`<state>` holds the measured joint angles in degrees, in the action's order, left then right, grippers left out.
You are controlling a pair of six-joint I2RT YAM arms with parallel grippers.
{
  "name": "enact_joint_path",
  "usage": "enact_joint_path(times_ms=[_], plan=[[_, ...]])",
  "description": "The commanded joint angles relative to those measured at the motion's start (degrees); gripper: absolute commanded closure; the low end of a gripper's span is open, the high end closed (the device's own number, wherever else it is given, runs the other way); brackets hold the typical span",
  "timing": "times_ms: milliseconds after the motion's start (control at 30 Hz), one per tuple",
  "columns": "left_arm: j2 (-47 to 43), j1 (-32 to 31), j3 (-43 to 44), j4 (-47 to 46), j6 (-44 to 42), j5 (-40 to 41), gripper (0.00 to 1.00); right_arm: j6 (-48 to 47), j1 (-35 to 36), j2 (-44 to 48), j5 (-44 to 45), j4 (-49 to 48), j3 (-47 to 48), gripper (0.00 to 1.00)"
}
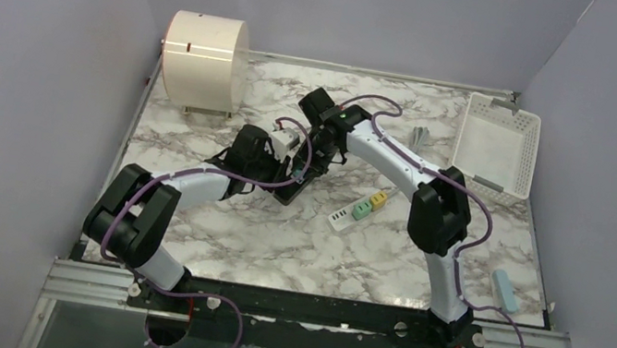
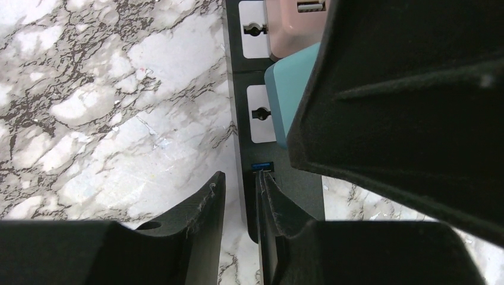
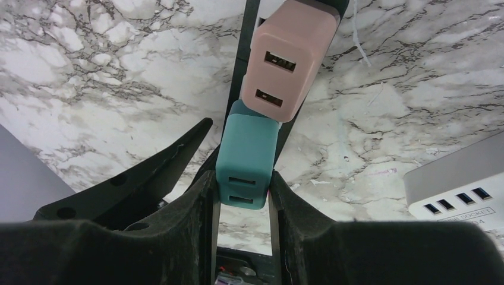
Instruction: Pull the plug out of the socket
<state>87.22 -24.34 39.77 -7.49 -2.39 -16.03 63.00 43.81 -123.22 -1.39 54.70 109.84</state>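
A black power strip (image 1: pixel 291 188) lies at the table's middle and also shows in the left wrist view (image 2: pixel 243 83). A teal plug (image 3: pixel 246 157) and a pink plug (image 3: pixel 285 65) sit in it side by side. My right gripper (image 3: pixel 242 181) is shut on the teal plug, one finger on each side; it also shows in the top view (image 1: pixel 317 145). I cannot tell how deep the teal plug sits in its socket. My left gripper (image 2: pixel 241 190) is narrowly open at the strip's near end. One of its fingers (image 2: pixel 279 219) lies over the strip and the other (image 2: pixel 202 219) is beside it.
A white USB hub (image 1: pixel 339 219) with a green (image 1: pixel 362 208) and a yellow (image 1: pixel 378 199) adapter lies right of the strip. A white basket (image 1: pixel 496 146) stands at the back right, a cream cylinder (image 1: pixel 204 59) at the back left, and a light blue block (image 1: pixel 505 289) at the near right.
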Motion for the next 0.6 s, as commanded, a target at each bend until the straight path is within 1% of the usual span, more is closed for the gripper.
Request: enact_joint_path(times_ms=[0,233,367,567], plan=[[1.7,0.3,-0.3,4.3,-0.8,1.4,0.73,-0.6,0.0,2.4,-1.9,-1.6,-0.3,0.99],[0.4,0.2,-0.9,3.7,-0.8,1.3,0.73,-0.8,0.0,4.3,3.1,1.1,0.6,0.99],[-1.4,0.4,-2.2,1.7,0.4,-1.0,0.73,-1.1,-0.5,6.7,2.5,0.7,-0.6,0.99],[-4.5,0.8,-2.2,1.7,0.8,-1.9,0.72,-1.7,-1.9,10.2,0.4,0.3,-5.0,0.99]])
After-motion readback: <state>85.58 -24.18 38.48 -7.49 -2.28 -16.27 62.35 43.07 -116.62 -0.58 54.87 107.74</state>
